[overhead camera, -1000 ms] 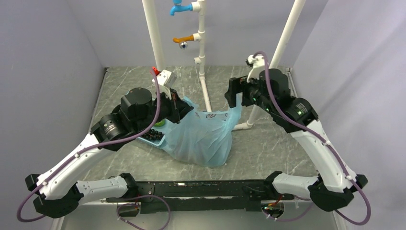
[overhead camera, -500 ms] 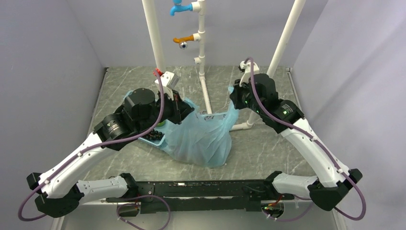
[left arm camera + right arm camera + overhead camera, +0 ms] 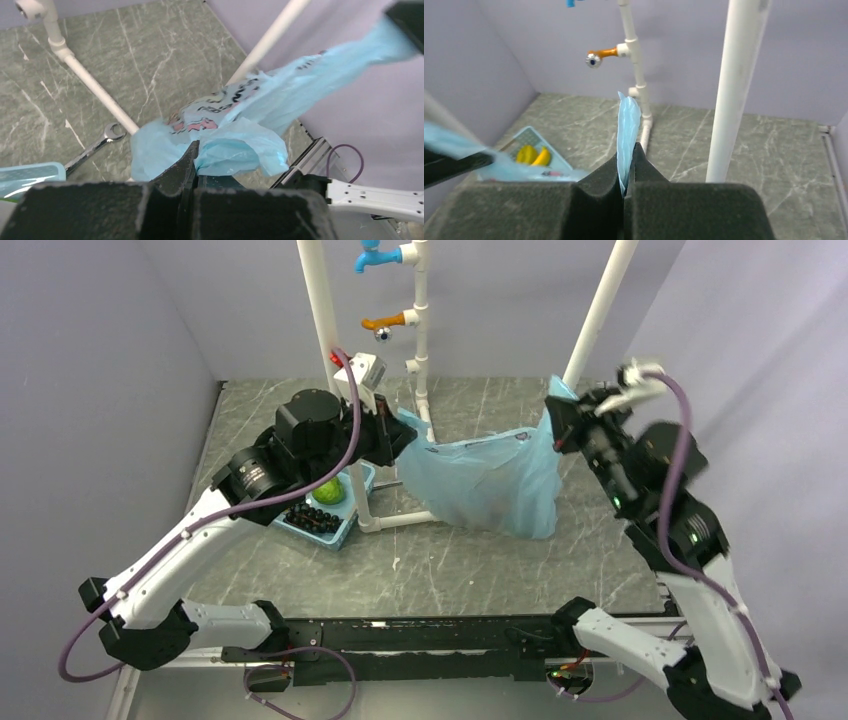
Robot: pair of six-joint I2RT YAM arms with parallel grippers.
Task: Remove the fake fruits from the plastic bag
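The plastic bag (image 3: 490,480), thin light blue with black lettering, hangs stretched in the air between my two grippers. My left gripper (image 3: 400,430) is shut on its left edge; in the left wrist view the blue film (image 3: 240,145) bunches at the closed fingertips (image 3: 192,150). My right gripper (image 3: 556,425) is shut on the right handle, and that handle (image 3: 626,120) stands up as a thin strip from the pinched jaws (image 3: 626,150). The fake fruits lie in the blue basket; only a darker sag shows at the bag's bottom.
A blue basket (image 3: 352,525) on the table left of the bag holds black grapes (image 3: 312,520), a green round piece (image 3: 328,490) and bananas (image 3: 534,156). White pipe frame posts (image 3: 325,320) and floor pipe (image 3: 395,520) stand close by. A wrench (image 3: 97,147) lies beside the pipe.
My right gripper shut on the bag's handle and rose to the right. The left arm kept about its height; the bag was stretched, and more of the basket came into view.
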